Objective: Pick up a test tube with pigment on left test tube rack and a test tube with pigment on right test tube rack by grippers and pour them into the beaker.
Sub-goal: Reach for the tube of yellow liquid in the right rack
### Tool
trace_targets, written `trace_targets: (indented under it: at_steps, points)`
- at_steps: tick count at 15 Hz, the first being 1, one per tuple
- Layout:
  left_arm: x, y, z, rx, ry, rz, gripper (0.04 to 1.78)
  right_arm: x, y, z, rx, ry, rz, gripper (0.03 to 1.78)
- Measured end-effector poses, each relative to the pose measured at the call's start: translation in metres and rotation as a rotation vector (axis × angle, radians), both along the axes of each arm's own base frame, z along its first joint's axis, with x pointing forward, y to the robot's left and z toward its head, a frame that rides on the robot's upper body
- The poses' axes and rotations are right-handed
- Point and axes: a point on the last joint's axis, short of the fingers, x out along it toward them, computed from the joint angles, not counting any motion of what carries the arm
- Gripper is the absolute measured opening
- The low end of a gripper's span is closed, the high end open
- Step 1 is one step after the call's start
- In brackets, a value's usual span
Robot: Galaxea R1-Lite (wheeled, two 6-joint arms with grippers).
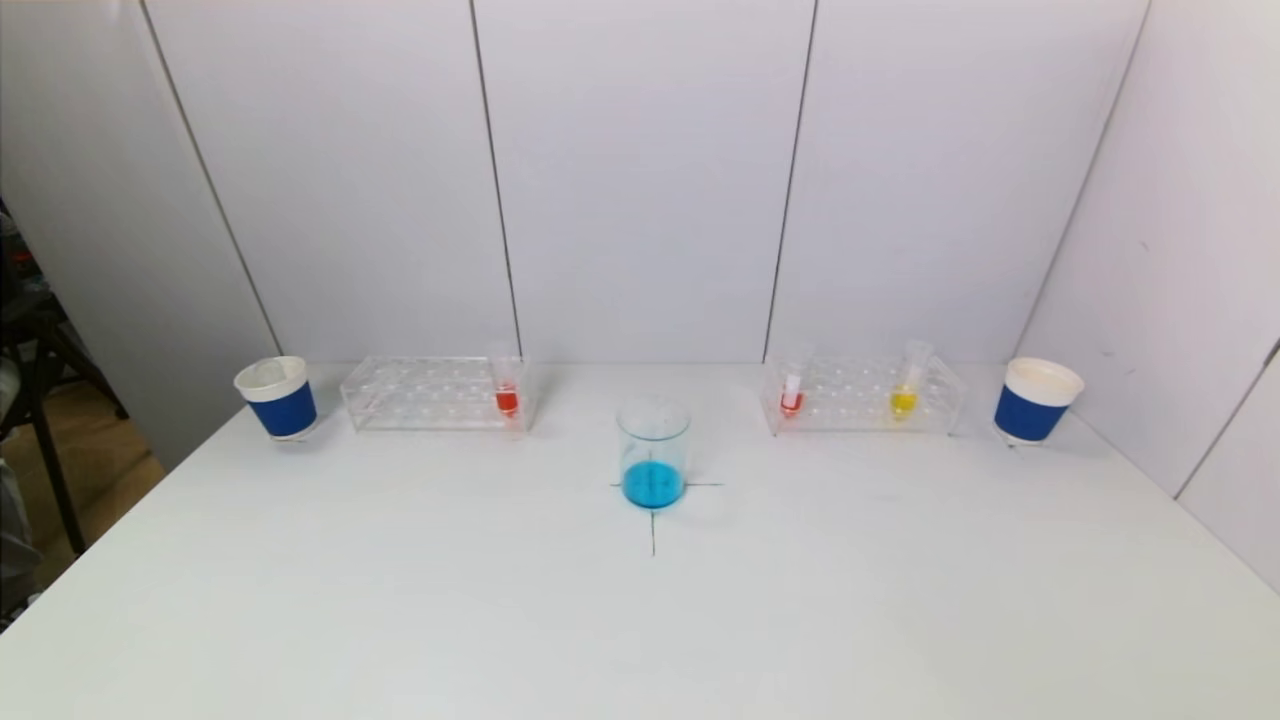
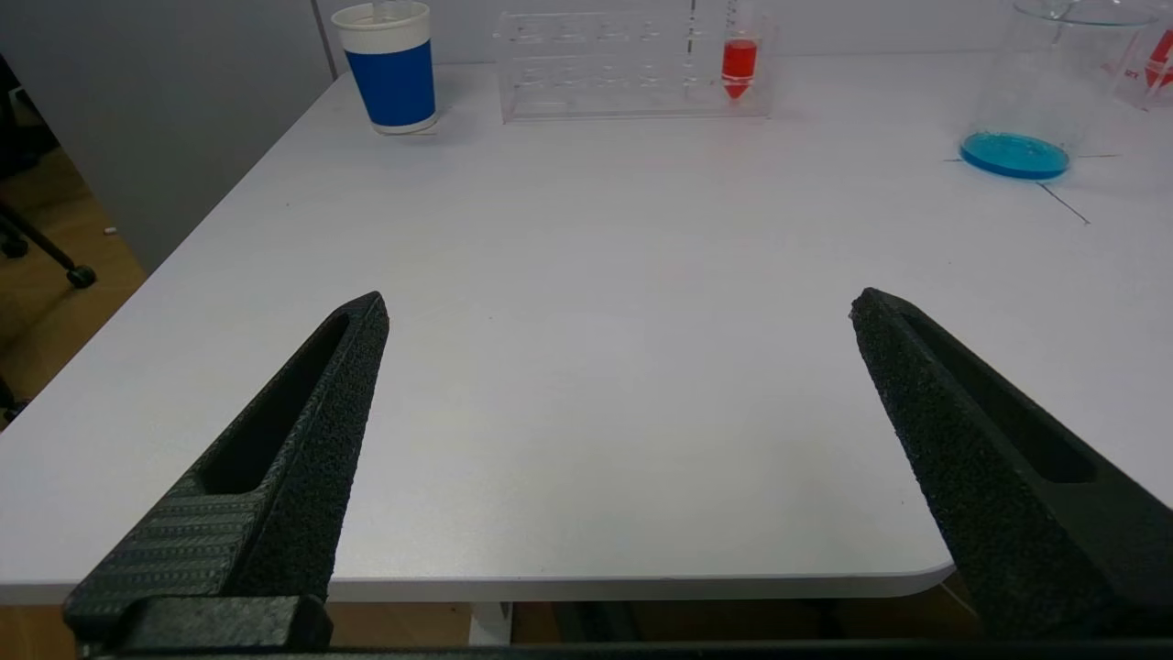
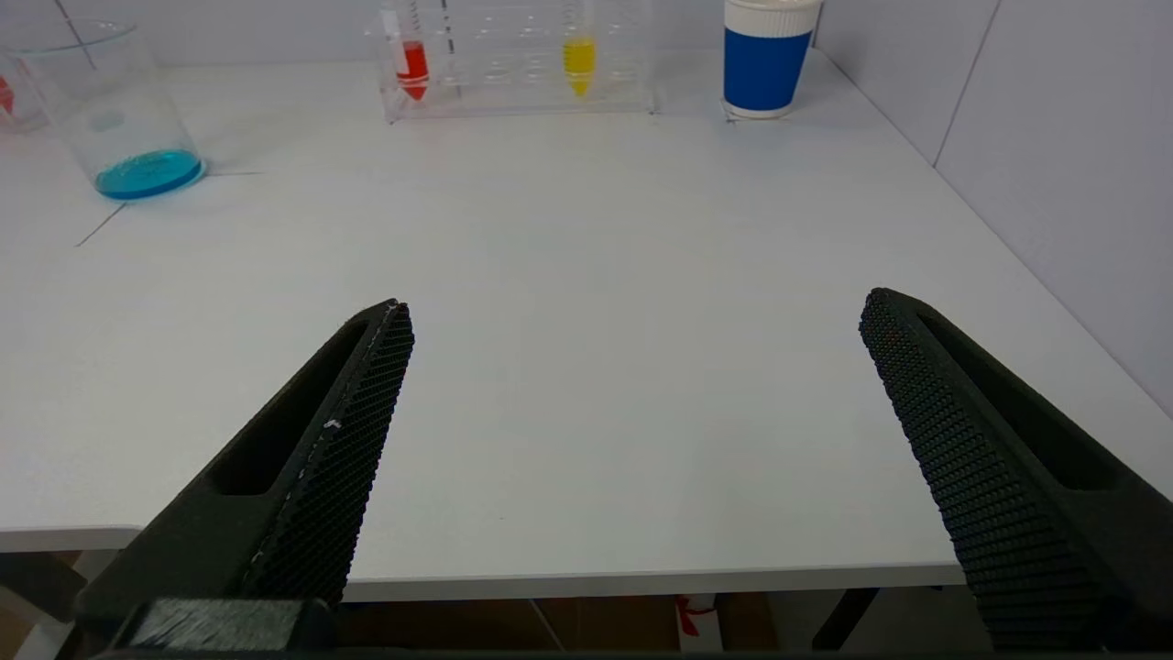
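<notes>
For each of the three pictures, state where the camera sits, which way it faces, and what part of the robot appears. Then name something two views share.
Head view: high, looking down the table at the beaker; no robot parts.
Left wrist view: at the near edge, facing the left rack; open left gripper.
Right wrist view: same edge, facing the right rack; open right gripper.
Shared: both wrist views show the beaker.

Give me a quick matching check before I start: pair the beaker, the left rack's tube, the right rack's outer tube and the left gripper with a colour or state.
Things:
1. beaker
2. left rack's tube
3. right rack's outer tube
4. left gripper

Colour or state:
A. yellow pigment
B. open, holding nothing
C. blue liquid at the bottom
D. red pigment

Pairs: 1-C, 2-D, 3-A, 4-B
</notes>
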Motion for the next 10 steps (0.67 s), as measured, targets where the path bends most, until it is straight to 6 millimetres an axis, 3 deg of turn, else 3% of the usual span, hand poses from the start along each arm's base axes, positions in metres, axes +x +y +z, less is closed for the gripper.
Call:
trace_targets:
  at_steps: [10]
  points:
    - [0.0,0.0,0.0,0.0,0.0,0.0,1.76,0.0001,0.0,-0.0003,0.0,0.0,-0.001,1.77]
